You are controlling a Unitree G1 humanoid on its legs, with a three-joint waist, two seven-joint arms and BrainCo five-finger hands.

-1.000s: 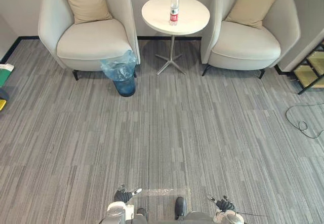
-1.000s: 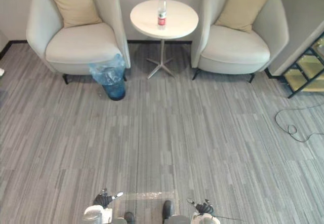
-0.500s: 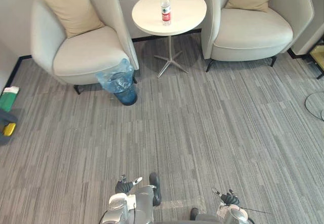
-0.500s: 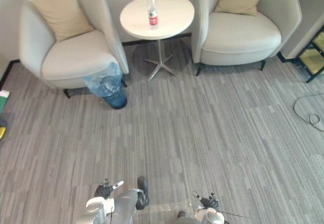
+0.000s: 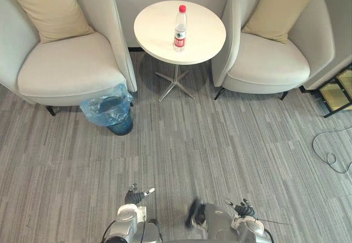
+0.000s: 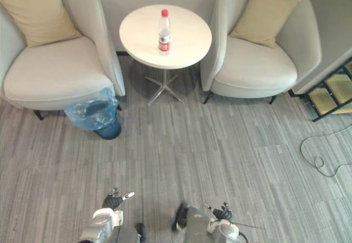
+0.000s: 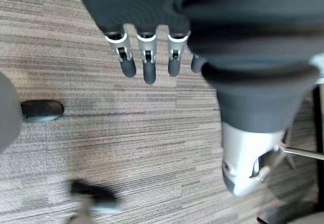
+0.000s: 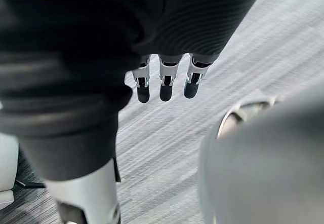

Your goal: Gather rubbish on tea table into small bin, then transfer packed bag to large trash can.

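Low at the near edge of the head views, left hand (image 5: 133, 195): silver dark-tipped fingers (image 7: 145, 68) straight and slightly spread in its wrist view, nothing in them, grey striped carpet (image 5: 220, 144) beneath. Off to its right at the same near edge, right hand (image 5: 242, 209), likewise relaxed and empty, fingers (image 8: 165, 84) stretched out in a row above the same carpet. Both hands well apart from the furniture ahead.

Further out, across a wide stretch of carpet and to the left: small dark-blue round bin (image 5: 116, 123), lined with a crumpled pale-blue plastic bag (image 5: 102, 108), mouth open, standing on the floor just beside the front corner of the left cream upholstered armchair (image 5: 66, 70). On that chair, leaning against the back, a tan square cushion (image 5: 48, 9).

Between the two chairs, round white tea table (image 5: 203, 39) on a thin metal stem with splayed feet (image 5: 176, 86). Upright near the middle of its top, clear plastic bottle (image 5: 179, 28) with red cap and red label, not yet picked up, well apart from the bin.

Right of the table, second cream armchair (image 5: 269, 67) with a matching tan cushion (image 5: 278, 12) propped against its back. At the far right edge, part of a black-framed rack (image 5: 341, 86) with yellowish shelves.
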